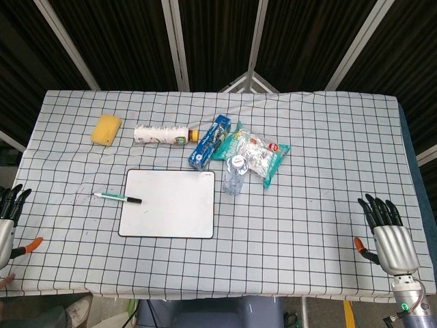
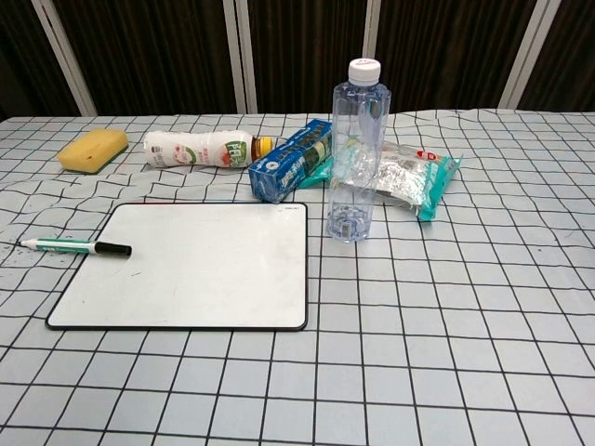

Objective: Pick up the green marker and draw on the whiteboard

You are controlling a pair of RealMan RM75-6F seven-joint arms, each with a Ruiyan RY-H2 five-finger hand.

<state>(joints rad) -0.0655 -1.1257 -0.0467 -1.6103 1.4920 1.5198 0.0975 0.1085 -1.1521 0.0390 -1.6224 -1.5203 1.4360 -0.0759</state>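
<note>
The green marker (image 1: 117,197) (image 2: 74,246) lies flat across the left edge of the whiteboard (image 1: 169,203) (image 2: 195,265), its black cap on the board and its tail on the cloth. The board is blank and lies left of the table's middle. My left hand (image 1: 8,219) hovers at the table's near left edge, fingers apart, holding nothing. At the near right edge my right hand (image 1: 388,229) is likewise open and empty. Both hands are far from the marker, and the chest view shows neither.
Just right of the board stands a clear water bottle (image 1: 234,174) (image 2: 356,153), and farther back are a blue carton (image 1: 209,141) (image 2: 290,161), a snack bag (image 1: 258,154) (image 2: 409,177), a white bottle lying down (image 1: 160,134) (image 2: 200,148) and a yellow sponge (image 1: 106,129) (image 2: 92,149).
</note>
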